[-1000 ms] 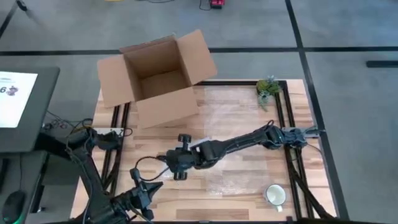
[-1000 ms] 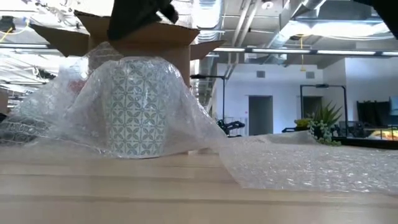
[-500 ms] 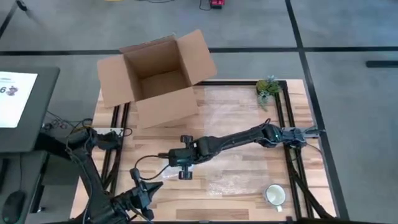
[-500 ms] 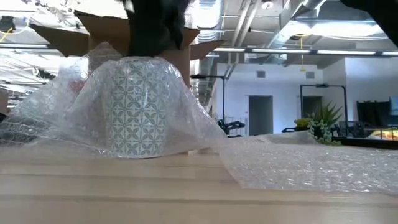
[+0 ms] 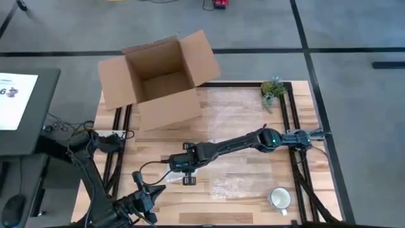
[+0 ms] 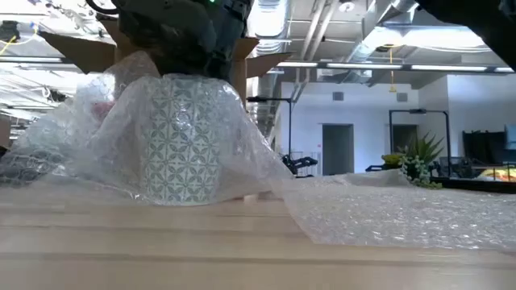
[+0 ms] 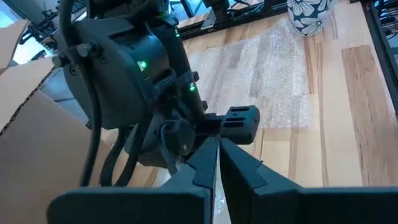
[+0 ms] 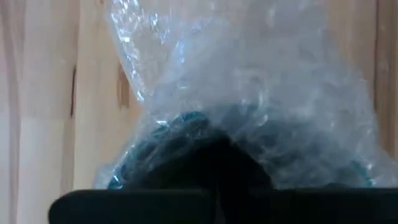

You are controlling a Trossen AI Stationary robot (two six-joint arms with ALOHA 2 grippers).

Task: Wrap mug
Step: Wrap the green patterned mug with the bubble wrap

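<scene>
Wooden slats made up the tabletop [image 5: 240, 120], with grey floor all around it in the high view. Two mugs were on it. One, a white mug with a teal geometric pattern [image 6: 181, 137], stood upright at the left of the low view, draped under a sheet of clear bubble wrap [image 6: 379, 211] that ran on across the boards to the right. The other, a white mug with a dark flower print [image 5: 280, 199], stood uncovered near the lower right corner of the table in the high view, nothing visible inside it.

Directly over the wrapped mug hung the right gripper [image 5: 185, 166], at lower centre of the high view; whether its fingers were apart or together I cannot tell. The left gripper [image 5: 154, 192] waited at the lower left edge of the table, its two fingers [image 7: 245, 168] pressed together.

Farther back, at upper left, one brown cardboard box [image 5: 158, 79] stood with flaps open, holding nothing that could be seen. One small green potted plant [image 5: 273, 88] sat at the table's upper right corner.
</scene>
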